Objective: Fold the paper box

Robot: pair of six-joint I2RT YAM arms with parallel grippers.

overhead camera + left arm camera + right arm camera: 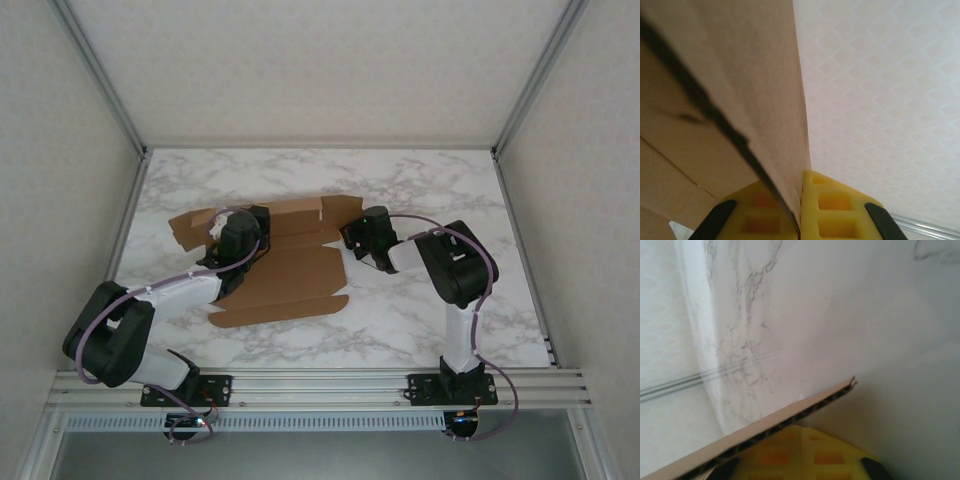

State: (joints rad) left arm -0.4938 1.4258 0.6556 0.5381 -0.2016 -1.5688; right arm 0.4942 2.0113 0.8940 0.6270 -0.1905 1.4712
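1. The left pincer (801,212) was clamped on a panel of the paper box (290,280), with a yellow finger (837,210) on each side of the cardboard.
2. The paper box lay opened out on the marble tabletop (430,310), centre-left, between the two arms.
3. The right pincer (800,445) sat at the box's right edge, pads together. A corrugated cardboard edge crossed just over its tips; whether it touched them could not be told.

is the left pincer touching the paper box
Touching. The left wrist view shows the left pincer shut on a flap of the paper box.
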